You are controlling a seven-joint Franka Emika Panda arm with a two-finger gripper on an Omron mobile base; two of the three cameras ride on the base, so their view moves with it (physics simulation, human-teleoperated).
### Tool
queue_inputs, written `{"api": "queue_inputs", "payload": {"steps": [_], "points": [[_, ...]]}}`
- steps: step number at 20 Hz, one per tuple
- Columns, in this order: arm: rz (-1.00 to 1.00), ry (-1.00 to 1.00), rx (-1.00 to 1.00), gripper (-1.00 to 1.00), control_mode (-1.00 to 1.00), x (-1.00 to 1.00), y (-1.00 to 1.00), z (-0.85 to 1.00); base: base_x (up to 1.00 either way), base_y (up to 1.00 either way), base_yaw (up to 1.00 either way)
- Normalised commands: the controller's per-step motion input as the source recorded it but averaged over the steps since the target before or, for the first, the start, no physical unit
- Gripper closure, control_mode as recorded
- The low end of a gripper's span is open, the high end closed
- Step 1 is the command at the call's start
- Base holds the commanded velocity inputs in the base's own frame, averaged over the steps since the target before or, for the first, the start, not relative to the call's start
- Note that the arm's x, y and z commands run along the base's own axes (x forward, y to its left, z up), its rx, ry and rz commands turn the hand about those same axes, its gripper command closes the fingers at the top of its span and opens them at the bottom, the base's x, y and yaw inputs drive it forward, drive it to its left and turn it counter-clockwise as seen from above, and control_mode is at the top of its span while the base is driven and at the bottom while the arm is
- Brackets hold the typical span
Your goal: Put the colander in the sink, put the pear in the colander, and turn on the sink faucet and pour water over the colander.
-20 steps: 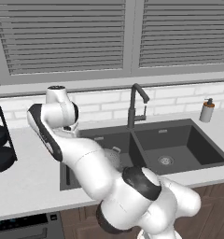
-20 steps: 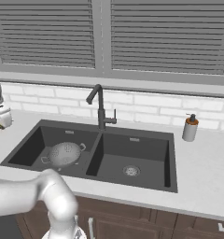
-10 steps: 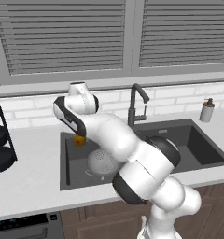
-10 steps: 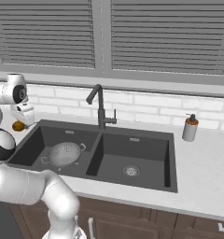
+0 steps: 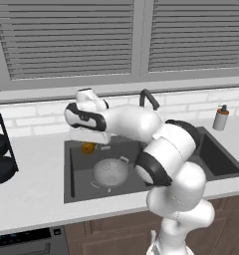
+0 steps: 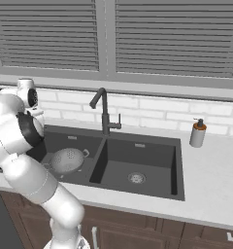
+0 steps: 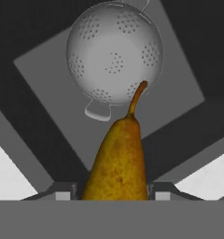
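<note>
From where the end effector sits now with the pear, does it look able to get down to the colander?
Probably yes. The end effector holds the pear above the sink's left basin, and the colander lies open below with nothing between them. The faucet stands off to the side.

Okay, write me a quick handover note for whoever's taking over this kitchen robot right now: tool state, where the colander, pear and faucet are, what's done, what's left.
Tool: shut on the pear, held above the sink's left basin, stem pointing toward the colander.
Colander: sits upright in the left basin, nothing in it.
Sink faucet: behind the divider between the two basins; no water visible.
Done: colander is in the sink; pear is picked up.
Left: bring the pear over the colander and release it in, then turn on the faucet and run water over the colander.
</note>
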Motion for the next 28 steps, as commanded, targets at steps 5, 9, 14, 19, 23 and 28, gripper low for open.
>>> {"api": "queue_inputs", "payload": {"steps": [5,9,14,19,23,28], "points": [[0.0,-0.04,-0.04,1.0,-1.0,0.02,-0.19,-0.72,0.0,0.0,0.0],[0.0,-0.04,-0.04,1.0,-1.0,0.07,-0.15,-0.49,0.0,0.0,0.0],[-0.01,-0.09,-0.04,1.0,-1.0,0.0,-0.13,-0.05,0.0,0.0,0.0],[-0.05,-0.02,0.0,1.0,-1.0,0.02,-0.12,0.0,0.0,0.0,0.0],[-0.12,-0.01,0.0,1.0,-1.0,0.0,-0.32,0.0,0.0,0.0,0.0],[-0.16,-0.04,0.0,1.0,-1.0,0.01,-0.36,0.0,0.0,0.0,0.0]]}}
